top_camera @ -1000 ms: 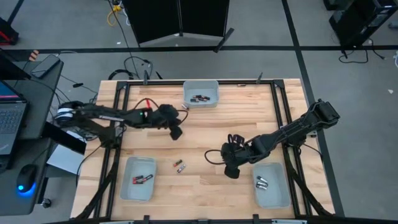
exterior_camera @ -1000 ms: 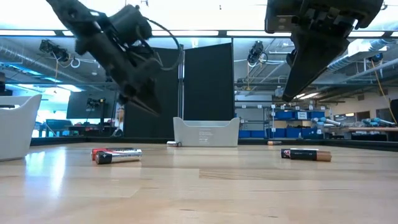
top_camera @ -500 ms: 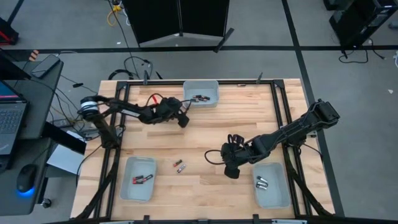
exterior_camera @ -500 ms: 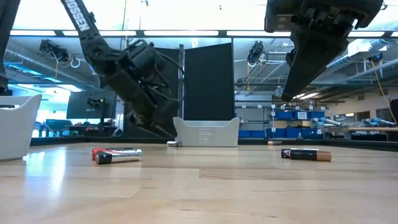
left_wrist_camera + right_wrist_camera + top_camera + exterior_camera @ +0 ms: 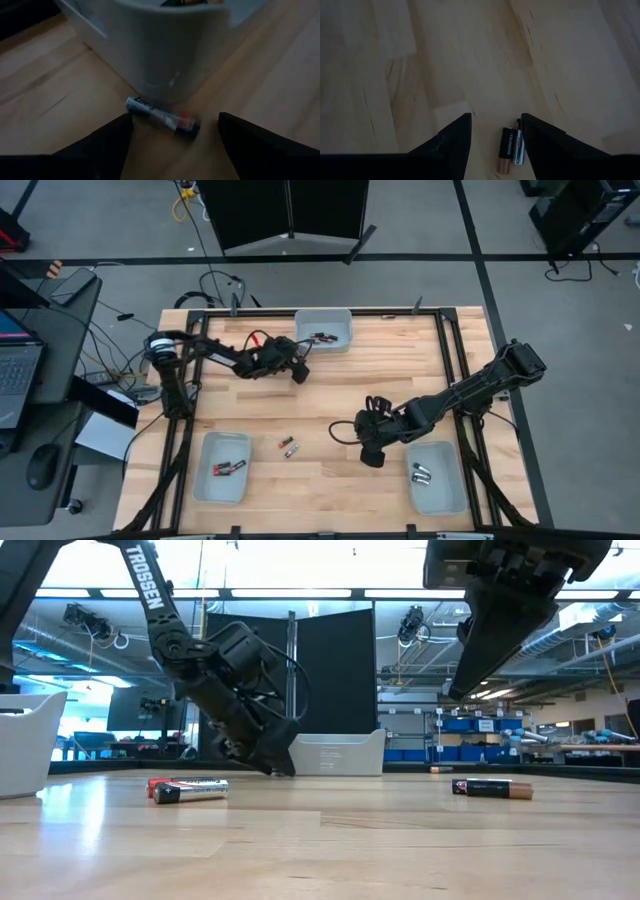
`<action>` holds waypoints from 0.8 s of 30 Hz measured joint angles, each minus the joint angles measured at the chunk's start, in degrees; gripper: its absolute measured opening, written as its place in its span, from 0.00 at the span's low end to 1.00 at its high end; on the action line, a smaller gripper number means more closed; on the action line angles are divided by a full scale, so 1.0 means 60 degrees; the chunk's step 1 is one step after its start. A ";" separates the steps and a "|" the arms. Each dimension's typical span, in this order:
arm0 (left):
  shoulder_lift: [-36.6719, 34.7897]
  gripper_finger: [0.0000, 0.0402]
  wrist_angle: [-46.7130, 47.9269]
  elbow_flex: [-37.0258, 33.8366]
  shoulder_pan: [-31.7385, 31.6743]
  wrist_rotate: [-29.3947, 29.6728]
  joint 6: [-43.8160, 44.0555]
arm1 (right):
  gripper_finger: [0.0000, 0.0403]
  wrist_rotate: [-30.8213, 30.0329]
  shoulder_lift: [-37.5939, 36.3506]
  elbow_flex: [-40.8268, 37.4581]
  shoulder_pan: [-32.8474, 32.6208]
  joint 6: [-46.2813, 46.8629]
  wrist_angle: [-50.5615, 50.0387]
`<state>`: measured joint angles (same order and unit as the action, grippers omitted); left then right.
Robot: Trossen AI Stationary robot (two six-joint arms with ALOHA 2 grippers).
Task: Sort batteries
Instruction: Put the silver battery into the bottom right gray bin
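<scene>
progress: you had the sort partly done. some batteries (image 5: 229, 468) lay in the front-left tray (image 5: 221, 486), a couple of silver ones in the front-right tray (image 5: 441, 486), a few in the back tray (image 5: 323, 323).
left to do: a pair of loose cells (image 5: 289, 447) lay on the table (image 5: 330, 395) between the front trays, and one more battery (image 5: 162, 117) lay against the back tray's outer wall. at least five to go; any others i couldn't tell.
left gripper (image 5: 298, 373): you had it low over the table just beside the back tray, pointed at that stray battery.
left jaws: spread wide in the wrist view, the battery lying ahead between the two fingers (image 5: 107, 145), nothing pinched, not touching it.
right gripper (image 5: 371, 452): you held it above the table mid-front, near the front-right tray.
right jaws: parted, empty. its wrist view showed a black cell and a silver one (image 5: 511, 148) side by side on the wood, ahead in the gap between the fingertips.
next, my guess: close on the stray battery by the tray wall; little room there for a finger.
</scene>
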<state>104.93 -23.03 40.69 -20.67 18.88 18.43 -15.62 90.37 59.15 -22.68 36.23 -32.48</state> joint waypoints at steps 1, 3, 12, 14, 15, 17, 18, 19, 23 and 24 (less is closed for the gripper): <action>0.0080 0.76 -0.0007 0.0062 -0.0025 0.0015 0.0016 | 0.45 0.0000 0.0000 0.0000 0.0000 -0.0003 0.0018; 0.0148 0.76 -0.0043 0.0126 -0.0065 0.0086 0.0017 | 0.45 0.0000 0.0000 0.0000 0.0000 0.0000 0.0032; 0.0218 0.72 -0.0146 0.0123 -0.0091 0.0327 -0.0188 | 0.44 0.0000 0.0000 0.0000 -0.0011 -0.0060 0.0078; 0.0218 0.68 -0.0105 0.0123 -0.0111 0.0229 -0.0188 | 0.44 0.0000 0.0000 0.0000 -0.0011 -0.0069 0.0090; 0.0218 0.66 -0.0069 0.0126 -0.0112 0.0229 -0.0187 | 0.44 0.0000 0.0000 0.0000 -0.0011 -0.0069 0.0091; 0.0218 0.60 -0.0010 0.0130 -0.0109 0.0229 -0.0185 | 0.43 0.0000 0.0000 0.0000 -0.0011 -0.0069 0.0098; 0.0218 0.57 0.0009 0.0134 -0.0109 0.0229 -0.0188 | 0.43 0.0000 0.0000 0.0000 -0.0011 -0.0069 0.0112; 0.0218 0.54 0.0031 0.0134 -0.0112 0.0227 -0.0188 | 0.43 0.0000 0.0000 0.0000 -0.0011 -0.0071 0.0112; 0.0203 0.40 0.0212 0.0152 -0.0109 0.0225 -0.0189 | 0.42 0.0000 0.0000 0.0000 -0.0011 -0.0069 0.0119; 0.0200 0.37 0.0277 0.0152 -0.0109 0.0225 -0.0188 | 0.42 0.0000 0.0000 0.0000 -0.0011 -0.0071 0.0116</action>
<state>106.13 -21.37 41.60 -21.32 20.23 17.30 -15.62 90.37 59.16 -22.74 35.80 -31.78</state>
